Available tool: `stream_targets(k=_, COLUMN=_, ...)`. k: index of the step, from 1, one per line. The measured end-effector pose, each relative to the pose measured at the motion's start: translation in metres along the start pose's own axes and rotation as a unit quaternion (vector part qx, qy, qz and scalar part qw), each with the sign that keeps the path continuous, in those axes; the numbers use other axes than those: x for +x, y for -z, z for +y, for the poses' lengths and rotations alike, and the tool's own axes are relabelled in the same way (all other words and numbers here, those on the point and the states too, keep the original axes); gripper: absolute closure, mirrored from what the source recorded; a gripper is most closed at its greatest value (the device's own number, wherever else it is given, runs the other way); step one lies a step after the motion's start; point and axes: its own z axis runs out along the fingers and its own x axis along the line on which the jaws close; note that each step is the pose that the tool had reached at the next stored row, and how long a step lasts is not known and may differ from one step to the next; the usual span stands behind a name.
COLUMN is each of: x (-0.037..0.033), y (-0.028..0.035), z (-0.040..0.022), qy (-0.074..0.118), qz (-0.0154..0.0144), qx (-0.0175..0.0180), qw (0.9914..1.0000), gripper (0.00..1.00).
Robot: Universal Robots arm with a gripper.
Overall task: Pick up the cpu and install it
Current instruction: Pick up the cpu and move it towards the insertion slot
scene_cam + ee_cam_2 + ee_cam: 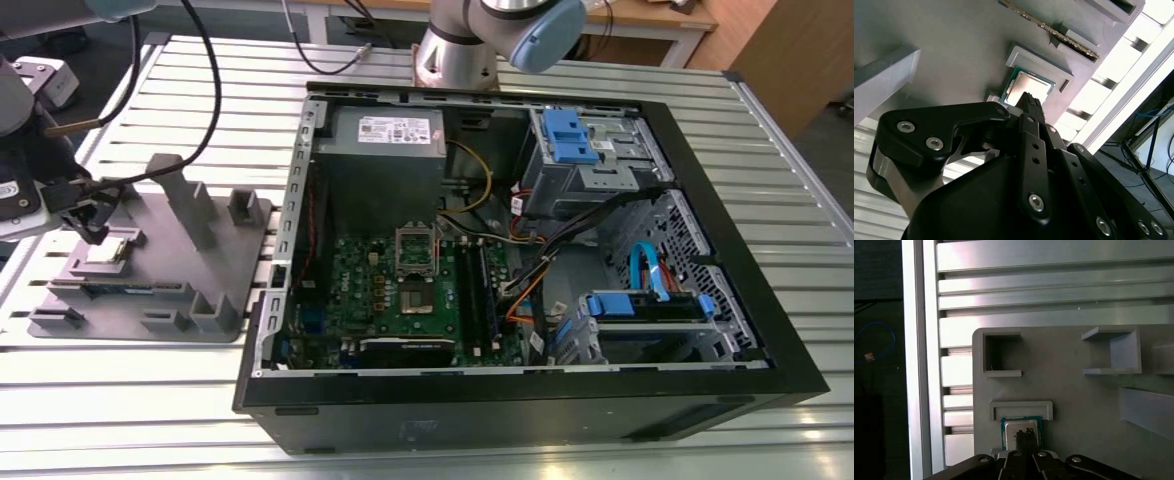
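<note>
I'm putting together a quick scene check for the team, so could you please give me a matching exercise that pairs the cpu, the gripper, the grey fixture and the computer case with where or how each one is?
Things:
1. cpu
2. gripper
3. grey fixture
4. computer case

Places or states:
A. lying open, motherboard showing
B. right over the cpu
C. in a recess of the grey fixture
D. on the table, at the exterior view's left of the computer case

Pairs: 1-C, 2-B, 3-D, 4-A.

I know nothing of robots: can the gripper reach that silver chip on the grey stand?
Probably yes: the gripper hangs right over the cpu, whose top lies bare in its fixture pocket.
</note>
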Motion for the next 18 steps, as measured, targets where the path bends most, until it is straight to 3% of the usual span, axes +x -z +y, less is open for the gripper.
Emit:
stream_targets(k=8, x=0.0000, y=-0.0003, z=0.0000, qy=0.000, qz=-0.0001, qx=-0.0001, qw=1.00000, gripper=0.89)
stream_targets(k=12, x=-0.0001, y=-0.0004, z=0.0000, qy=0.000, qz=-0.0001, qx=-0.0001, qw=1.00000, gripper=0.77)
stream_targets(k=17, x=-0.0001, y=-0.0005, z=0.0000, qy=0.000, qz=-0.0001, qx=-0.0001, qw=1.00000, gripper=0.53)
stream_targets(k=18, x=-0.0001, y=-0.0005, z=0.0000, qy=0.000, qz=-0.0001, qx=-0.0001, qw=1.00000, gripper=0.53)
